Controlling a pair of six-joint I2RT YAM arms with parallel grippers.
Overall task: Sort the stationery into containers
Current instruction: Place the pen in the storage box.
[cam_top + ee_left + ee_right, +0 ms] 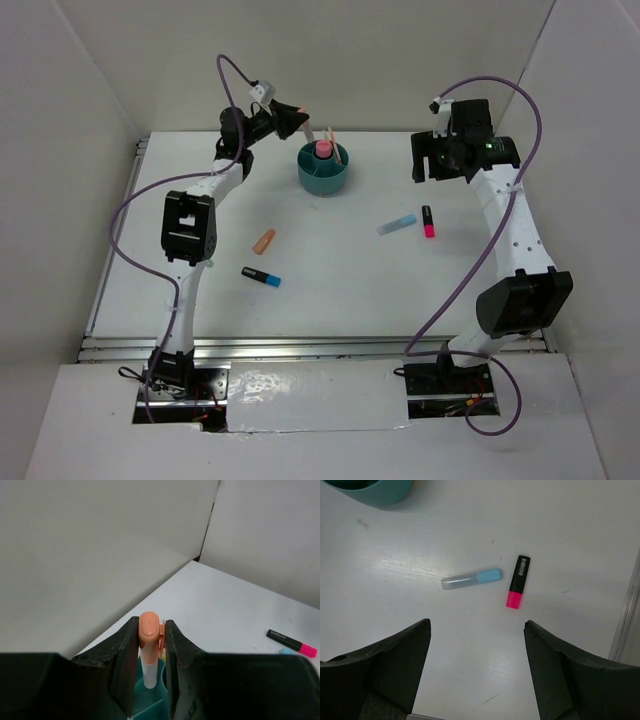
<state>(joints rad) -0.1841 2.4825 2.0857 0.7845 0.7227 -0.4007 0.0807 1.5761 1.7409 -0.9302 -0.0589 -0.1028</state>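
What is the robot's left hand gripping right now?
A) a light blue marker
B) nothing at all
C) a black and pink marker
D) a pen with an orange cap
D: in the left wrist view, the left hand is closed on the orange-capped pen just above the teal cup, while the black and pink marker lies loose elsewhere.

We are viewing the table [340, 290] from above; the right wrist is facing down closely, the left outward; all are sharing the marker [428, 221].
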